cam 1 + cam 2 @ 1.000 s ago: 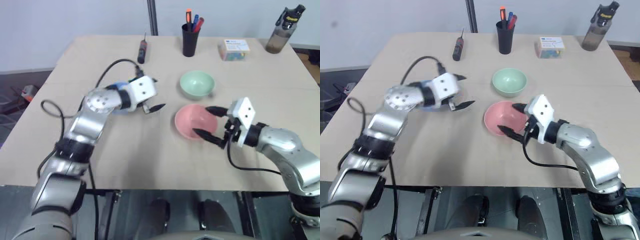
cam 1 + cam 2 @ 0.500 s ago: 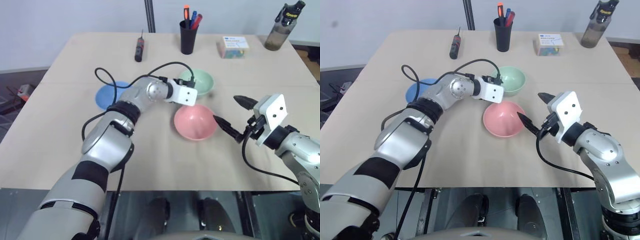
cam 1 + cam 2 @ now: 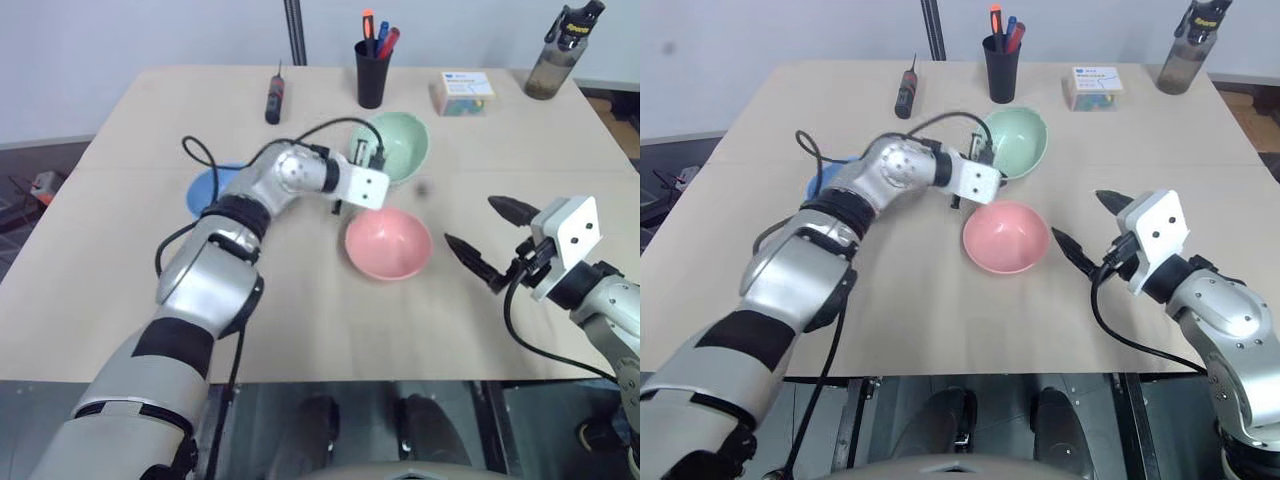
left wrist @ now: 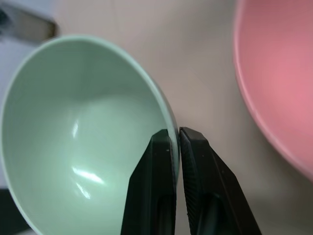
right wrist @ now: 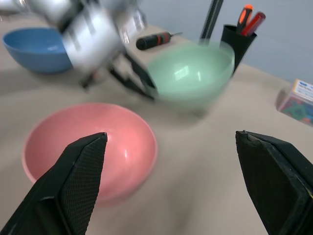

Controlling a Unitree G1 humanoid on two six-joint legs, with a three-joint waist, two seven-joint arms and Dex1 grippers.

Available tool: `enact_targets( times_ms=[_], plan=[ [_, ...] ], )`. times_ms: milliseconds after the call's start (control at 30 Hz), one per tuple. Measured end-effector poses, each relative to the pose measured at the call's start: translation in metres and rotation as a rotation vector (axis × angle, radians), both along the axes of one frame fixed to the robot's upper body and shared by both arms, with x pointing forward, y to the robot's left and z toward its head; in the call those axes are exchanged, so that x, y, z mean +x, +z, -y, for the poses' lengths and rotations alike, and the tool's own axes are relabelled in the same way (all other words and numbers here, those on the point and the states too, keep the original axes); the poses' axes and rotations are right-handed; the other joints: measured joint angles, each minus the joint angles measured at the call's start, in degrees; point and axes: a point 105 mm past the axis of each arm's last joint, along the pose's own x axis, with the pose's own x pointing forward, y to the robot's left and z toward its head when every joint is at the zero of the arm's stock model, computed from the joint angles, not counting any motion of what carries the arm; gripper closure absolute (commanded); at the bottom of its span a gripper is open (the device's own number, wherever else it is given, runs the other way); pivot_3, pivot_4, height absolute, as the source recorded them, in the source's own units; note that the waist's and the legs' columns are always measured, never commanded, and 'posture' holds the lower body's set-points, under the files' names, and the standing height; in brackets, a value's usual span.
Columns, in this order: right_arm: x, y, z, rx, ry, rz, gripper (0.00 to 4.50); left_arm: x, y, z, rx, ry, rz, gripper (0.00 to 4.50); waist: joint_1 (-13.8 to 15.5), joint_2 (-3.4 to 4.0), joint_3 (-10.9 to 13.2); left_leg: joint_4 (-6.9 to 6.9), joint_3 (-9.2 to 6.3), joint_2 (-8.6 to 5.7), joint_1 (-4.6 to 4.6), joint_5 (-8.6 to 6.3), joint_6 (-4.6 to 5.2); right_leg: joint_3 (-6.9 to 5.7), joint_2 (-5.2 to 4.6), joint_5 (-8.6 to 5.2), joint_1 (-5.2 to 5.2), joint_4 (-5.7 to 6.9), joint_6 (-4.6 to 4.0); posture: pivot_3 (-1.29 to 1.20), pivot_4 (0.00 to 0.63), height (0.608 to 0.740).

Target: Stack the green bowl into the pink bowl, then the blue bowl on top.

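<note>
left gripper (image 4: 177, 139) fingers clamped on near rim of the green bowl (image 3: 398, 145), bowl tilted, lifted just behind the pink bowl (image 3: 389, 243) — not yet nested. right gripper (image 3: 490, 240) fingers wide apart, empty, beside pink bowl. the blue bowl (image 3: 208, 190) rests on table (image 3: 120, 250), untouched. status: step 1 in progress; both stacking steps left.

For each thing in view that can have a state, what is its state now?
green bowl: tilted, rim pinched by the left gripper
left gripper: shut on the green bowl's rim
right gripper: open, empty
pink bowl: upright, empty
blue bowl: upright on the table
</note>
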Motion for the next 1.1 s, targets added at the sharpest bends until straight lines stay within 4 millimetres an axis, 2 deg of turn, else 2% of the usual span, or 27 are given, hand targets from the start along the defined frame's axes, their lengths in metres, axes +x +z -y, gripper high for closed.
enact_targets(
  times_ms=[67, 133, 200, 300, 400, 500, 567, 633, 800, 867, 967, 1100],
  plan=[
    [-0.007, -0.002, 0.002, -0.044, 0.031, 0.016, 0.09, -0.027, 0.004, -0.009, -0.011, -0.130, -0.093, 4.16, -0.18, 0.08, -0.04, -0.01, 0.04, 0.04, 0.03, 0.00, 0.00, 0.08, -0.01, 0.00, 0.01, 0.00, 0.00, 0.00, 0.150, 0.740],
    [-0.019, -0.008, 0.008, -0.085, 0.055, 0.007, 0.09, -0.048, -0.010, -0.025, 0.047, -0.192, -0.196, 4.16, -0.29, 0.09, -0.04, -0.01, 0.03, 0.08, 0.05, 0.00, 0.00, 0.08, 0.04, 0.00, 0.02, 0.00, 0.00, 0.00, 0.150, 0.740],
    [-0.027, -0.013, 0.015, -0.093, 0.058, -0.014, 0.09, -0.059, -0.018, -0.037, 0.084, -0.205, -0.275, 4.16, -0.16, 0.08, -0.03, 0.11, 0.00, 0.07, 0.05, 0.00, 0.00, 0.05, 0.06, 0.00, 0.07, 0.11, 0.00, 0.00, 0.150, 0.740],
    [-0.042, -0.015, 0.027, -0.100, 0.063, -0.036, 0.09, -0.078, -0.012, -0.040, 0.131, -0.261, -0.315, 4.16, 0.36, 0.07, -0.04, 0.51, -0.10, 0.09, 0.06, -0.03, 0.05, -0.01, 0.04, 0.00, 0.22, 0.31, 0.00, 0.00, 0.150, 0.740],
    [-0.050, -0.013, 0.037, -0.117, 0.054, -0.039, 0.09, -0.090, -0.005, -0.034, 0.143, -0.306, -0.319, 3.35, 0.32, 0.07, -0.04, 0.76, -0.08, 0.11, 0.41, -0.22, 0.37, 0.02, 0.04, 0.01, 0.66, 0.39, 0.03, 0.00, 0.150, 0.740],
    [-0.051, -0.012, 0.038, -0.126, 0.058, -0.036, 0.09, -0.095, -0.006, -0.024, 0.124, -0.334, -0.329, 1.99, 0.26, 0.07, -0.03, 0.71, -0.05, 0.17, 1.21, -0.29, 0.48, 0.04, 0.07, -0.04, 1.44, 0.35, 0.09, 0.00, 0.150, 0.740],
    [-0.051, -0.011, 0.038, -0.129, 0.060, -0.033, 0.09, -0.096, -0.002, -0.016, 0.084, -0.339, -0.324, 1.08, 0.22, 0.07, -0.03, 0.72, -0.05, 0.27, 1.26, -0.29, 0.48, 0.04, 0.12, -0.04, 1.48, 0.37, 0.09, 0.00, 0.150, 0.740],
    [-0.049, -0.007, 0.036, -0.132, 0.065, -0.014, 0.09, -0.093, 0.002, -0.014, 0.041, -0.312, -0.328, 1.08, -0.05, 0.08, -0.03, 0.72, -0.03, 0.28, 1.28, -0.29, 0.47, 0.09, 0.14, -0.04, 1.45, 0.40, 0.09, 0.00, 0.150, 0.740],
    [-0.043, -0.004, 0.019, -0.125, 0.137, 0.010, 0.09, -0.078, 0.021, -0.032, -0.073, -0.148, -0.328, 1.08, -0.10, 0.09, -0.02, 0.71, -0.02, 0.32, 1.25, -0.29, 0.46, 0.10, 0.17, -0.04, 1.39, 0.41, 0.08, 0.00, 0.150, 0.740],
    [-0.039, -0.002, 0.007, -0.117, 0.194, 0.021, 0.09, -0.071, 0.027, -0.048, -0.104, -0.030, -0.293, 1.08, -0.21, 0.10, -0.03, 0.71, 0.01, 0.32, 1.26, -0.29, 0.46, 0.15, 0.15, -0.04, 1.39, 0.39, 0.09, 0.00, 0.150, 0.740],
    [-0.033, -0.001, -0.007, -0.104, 0.267, 0.026, 0.09, -0.058, 0.017, -0.081, -0.130, 0.217, -0.294, 1.08, -0.26, 0.12, -0.02, 0.69, 0.01, 0.33, 1.27, -0.29, 0.46, 0.15, 0.17, -0.04, 1.38, 0.38, 0.09, 0.00, 0.150, 0.740],
    [-0.021, -0.001, -0.021, -0.091, 0.348, 0.028, 0.09, -0.041, -0.008, -0.141, -0.098, 0.661, -0.253, 1.08, 0.13, 0.05, 0.02, 0.69, -0.04, 0.32, 1.20, -0.29, 0.46, 0.08, 0.16, -0.04, 1.34, 0.36, 0.09, 0.00, 0.150, 0.740]
  ],
)
